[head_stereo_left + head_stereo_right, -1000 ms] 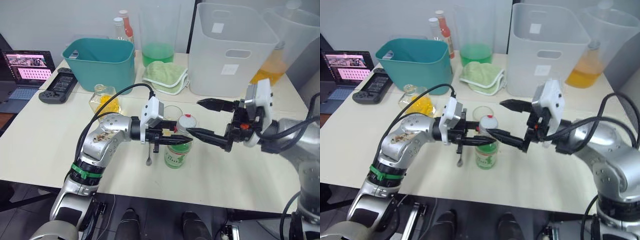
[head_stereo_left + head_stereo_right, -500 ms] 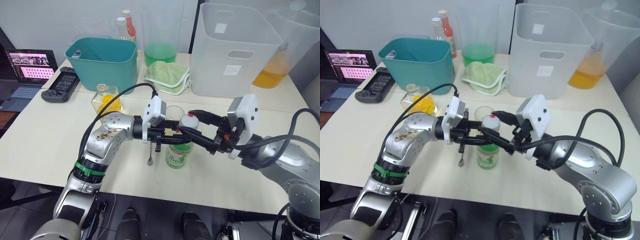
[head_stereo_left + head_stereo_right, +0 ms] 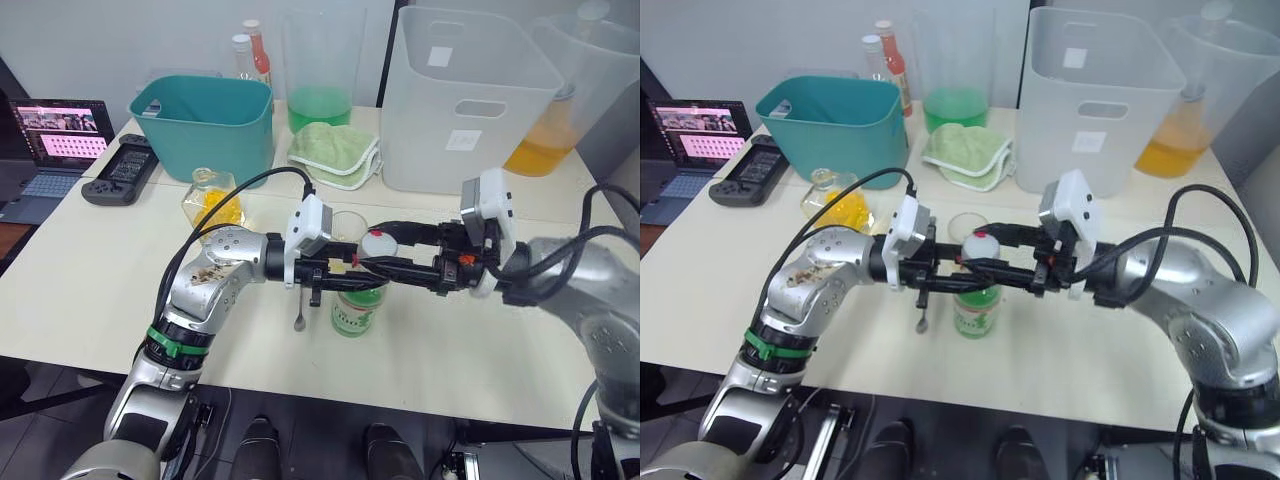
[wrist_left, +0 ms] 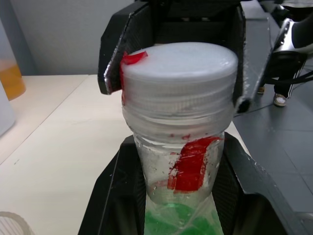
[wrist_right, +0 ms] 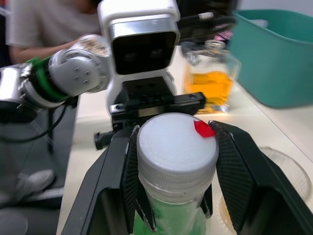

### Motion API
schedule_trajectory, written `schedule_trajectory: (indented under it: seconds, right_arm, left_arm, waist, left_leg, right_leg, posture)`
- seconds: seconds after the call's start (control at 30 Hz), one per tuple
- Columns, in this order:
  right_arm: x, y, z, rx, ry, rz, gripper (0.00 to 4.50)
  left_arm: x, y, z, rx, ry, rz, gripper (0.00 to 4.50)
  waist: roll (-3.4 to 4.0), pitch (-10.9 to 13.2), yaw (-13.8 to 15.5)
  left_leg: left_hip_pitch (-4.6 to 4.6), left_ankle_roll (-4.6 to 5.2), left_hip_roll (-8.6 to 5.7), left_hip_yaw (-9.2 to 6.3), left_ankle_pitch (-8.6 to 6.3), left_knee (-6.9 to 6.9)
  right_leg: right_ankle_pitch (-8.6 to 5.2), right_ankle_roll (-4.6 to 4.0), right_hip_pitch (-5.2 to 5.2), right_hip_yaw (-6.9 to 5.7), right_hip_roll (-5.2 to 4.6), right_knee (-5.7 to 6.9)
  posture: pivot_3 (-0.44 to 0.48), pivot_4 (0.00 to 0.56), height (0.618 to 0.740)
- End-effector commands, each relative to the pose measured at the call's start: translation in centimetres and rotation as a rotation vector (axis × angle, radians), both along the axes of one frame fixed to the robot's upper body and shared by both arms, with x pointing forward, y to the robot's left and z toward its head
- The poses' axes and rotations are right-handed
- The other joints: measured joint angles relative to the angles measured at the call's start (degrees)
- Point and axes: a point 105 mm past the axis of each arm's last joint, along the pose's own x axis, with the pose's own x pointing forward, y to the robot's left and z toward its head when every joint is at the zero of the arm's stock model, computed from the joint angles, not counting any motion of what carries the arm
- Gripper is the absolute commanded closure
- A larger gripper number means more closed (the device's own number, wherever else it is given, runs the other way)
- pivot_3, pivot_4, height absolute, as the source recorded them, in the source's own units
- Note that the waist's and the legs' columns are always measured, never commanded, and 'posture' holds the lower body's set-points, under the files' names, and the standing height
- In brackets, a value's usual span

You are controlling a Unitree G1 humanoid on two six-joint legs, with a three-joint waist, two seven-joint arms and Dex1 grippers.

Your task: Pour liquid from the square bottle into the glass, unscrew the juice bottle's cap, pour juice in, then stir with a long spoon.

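juice bottle: upright, white cap on | glass: behind, a little yellow liquid in it | square bottle: amber liquid

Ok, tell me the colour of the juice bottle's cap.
White, with a small red tag at its edge; the cap shows best in the right wrist view.

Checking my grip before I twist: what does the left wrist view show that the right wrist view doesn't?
Left wrist view: the juice bottle neck with its red strip, held in the left gripper. Right wrist view: the square bottle and teal bin beyond. Both: the right gripper closed against opposite sides of the white cap.
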Motion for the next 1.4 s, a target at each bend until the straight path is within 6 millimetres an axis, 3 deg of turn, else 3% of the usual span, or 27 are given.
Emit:
schedule_trajectory:
  seconds: [0.03, 0.17, 0.43, 0.5, 0.67, 0.7, 0.87, 1.03, 1.13, 1.4]
  right_arm:
    - [0.1, 0.1, -1.1, -0.109, 0.019, 0.223, 2.77]
    - [1.8, 0.1, -0.3, -0.172, 0.032, 0.377, 2.77]
    - [2.9, -0.3, 1.2, -0.196, 0.005, 0.452, 2.77]
    - [2.9, -0.6, 1.5, -0.193, 0.002, 0.445, 1.72]
    - [2.6, -1.9, 2.7, -0.14, -0.02, 0.351, 0.09]
    - [2.5, -2.5, 2.8, -0.116, -0.024, 0.305, 0.02]
    - [0.9, -3.4, 3.1, -0.001, -0.051, 0.138, 0.02]
    - [-0.4, -2.5, 2.6, 0.143, -0.085, -0.085, 0.02]
    - [-0.9, -1.2, 1.0, 0.158, -0.074, -0.186, 0.02]
    - [-1.3, 0.1, 0.3, 0.207, -0.045, -0.302, 0.02]
  left_arm:
    - [0.0, 0.4, 0.5, 0.002, -0.029, 0.027, 3.15]
    - [-0.3, 0.8, 0.2, 0.008, -0.018, 0.045, 3.15]
    - [-0.4, 0.8, -0.1, 0.011, -0.009, 0.047, 3.15]
    - [-0.4, 0.7, -0.1, 0.01, -0.008, 0.046, 3.15]
    - [-0.4, 0.5, -0.1, 0.008, -0.008, 0.036, 3.15]
    - [-0.4, 0.6, -0.1, 0.009, -0.008, 0.034, 3.15]
    - [-0.3, 0.7, -0.2, 0.013, -0.009, 0.03, 3.15]
    - [-0.3, 0.5, -0.3, 0.01, -0.005, 0.023, 3.15]
    - [-0.3, 0.2, -0.3, 0.003, 0.003, 0.015, 3.15]
    - [-0.3, -0.1, -0.4, 0.003, 0.004, -0.004, 3.15]
  waist:
    - [0.01, 0.0, -0.14]
    - [0.02, -0.01, -0.95]
    - [0.02, -0.01, -0.95]
    - [0.03, -0.01, -0.96]
    - [0.03, -0.01, -0.89]
    - [0.03, -0.01, -0.78]
    - [0.03, -0.01, -0.37]
    - [0.04, -0.02, -0.4]
    - [0.02, -0.05, -0.19]
    - [0.03, -0.06, -0.08]
  left_leg:
    - [0.0, 0.0, 0.0, 0.0, 0.0, 0.0]
    - [0.14, -0.01, 0.0, 0.0, 0.03, -0.05]
    - [0.06, -0.02, 0.02, 0.0, 0.03, -0.05]
    - [0.06, -0.02, 0.02, 0.0, 0.03, -0.06]
    - [0.01, -0.03, 0.02, 0.0, 0.04, -0.06]
    - [0.01, -0.03, 0.02, 0.0, 0.04, -0.06]
    - [-0.02, -0.02, 0.02, 0.0, 0.04, -0.04]
    - [-0.02, -0.02, 0.02, 0.0, 0.04, -0.04]
    - [-0.01, -0.03, 0.02, -0.01, 0.06, 0.02]
    - [-0.06, -0.04, 0.02, -0.03, 0.09, -0.01]
  right_leg:
    - [0.0, 0.0, 0.01, 0.0, 0.0, 0.0]
    - [0.01, 0.0, 0.07, 0.0, 0.0, 0.01]
    - [0.0, 0.0, 0.08, -0.11, -0.02, 0.01]
    - [0.0, 0.0, 0.08, -0.11, -0.02, 0.02]
    - [0.0, 0.0, 0.04, -0.12, -0.02, 0.02]
    - [0.0, 0.0, 0.04, -0.13, -0.02, 0.02]
    - [0.0, 0.0, 0.02, -0.15, -0.03, 0.02]
    - [-0.01, -0.02, 0.02, -0.15, -0.03, 0.05]
    - [0.0, -0.02, 0.02, -0.16, -0.03, 0.11]
    - [0.0, -0.04, 0.02, -0.19, -0.05, 0.05]
  posture:
    - [0.0, 0.15, 0.734]
    - [0.0, 0.15, 0.734]
    - [0.0, 0.15, 0.734]
    - [0.0, 0.15, 0.734]
    - [0.0, 0.15, 0.734]
    - [0.0, 0.15, 0.734]
    - [0.0, 0.15, 0.734]
    - [0.0, 0.15, 0.734]
    - [0.0, 0.15, 0.734]
    - [0.0, 0.15, 0.734]
